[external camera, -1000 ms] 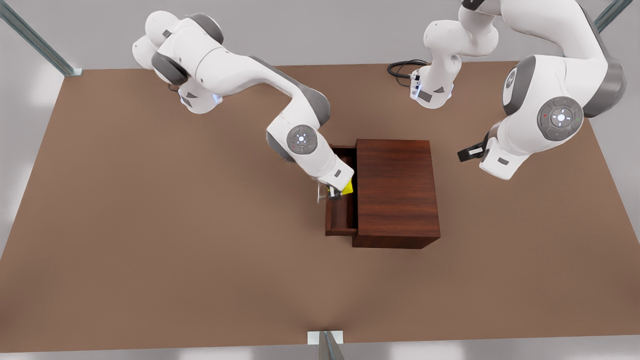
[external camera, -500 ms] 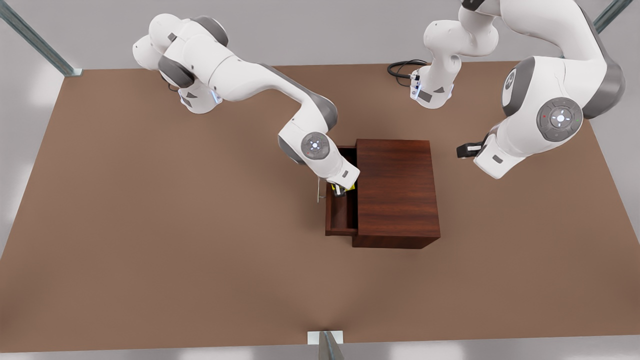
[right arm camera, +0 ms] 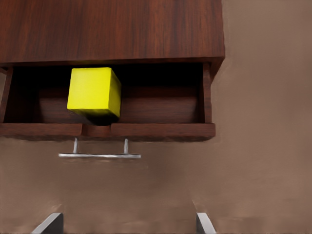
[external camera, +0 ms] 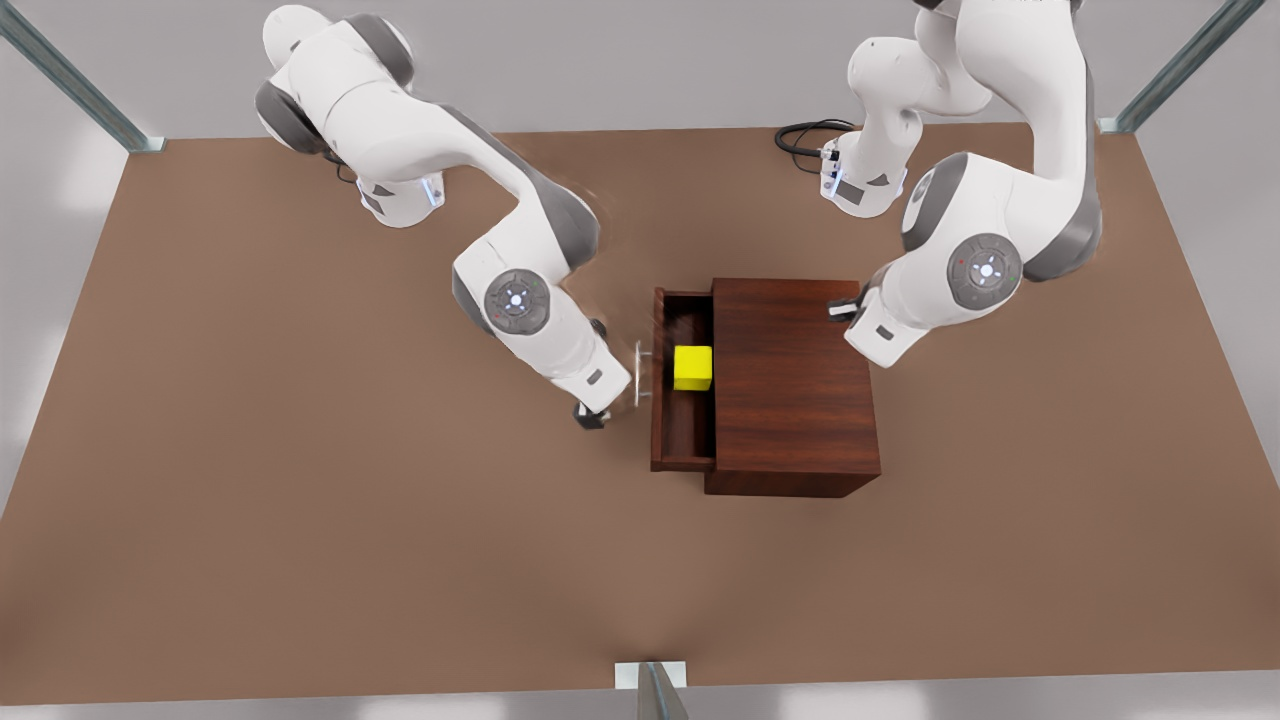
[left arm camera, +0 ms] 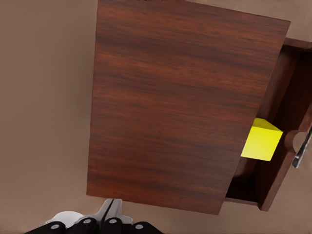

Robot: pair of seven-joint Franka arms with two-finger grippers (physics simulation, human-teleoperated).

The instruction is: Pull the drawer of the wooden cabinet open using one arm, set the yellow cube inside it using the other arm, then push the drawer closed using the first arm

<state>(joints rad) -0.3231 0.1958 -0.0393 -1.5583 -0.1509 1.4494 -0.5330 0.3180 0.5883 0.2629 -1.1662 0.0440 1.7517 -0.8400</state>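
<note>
Small bright yellow cube (external camera: 692, 368), just released, lies in the open dark reddish-brown wooden drawer (external camera: 683, 440) beyond the withdrawn right gripper's (external camera: 592, 416) wide, empty fingers (right arm camera: 204, 224), while the left gripper (external camera: 843, 311) hovers over the boxy wooden cabinet (external camera: 790, 380); only closing remains.

No readable text, label, brand, number or sign appears on anything in these views; the arms' round joint caps carry only small coloured lights, not letters.

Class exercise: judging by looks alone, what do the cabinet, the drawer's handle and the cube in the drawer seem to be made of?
Wooden cabinet: looks like dark reddish-brown wood with a smooth finish, shown by its horizontal grain.
Handle: apparently metal, a thin silvery bar on two posts.
Yellow cube: uniform bright yellow with no grain or texture, perhaps plastic or painted; the material stays open.
</note>
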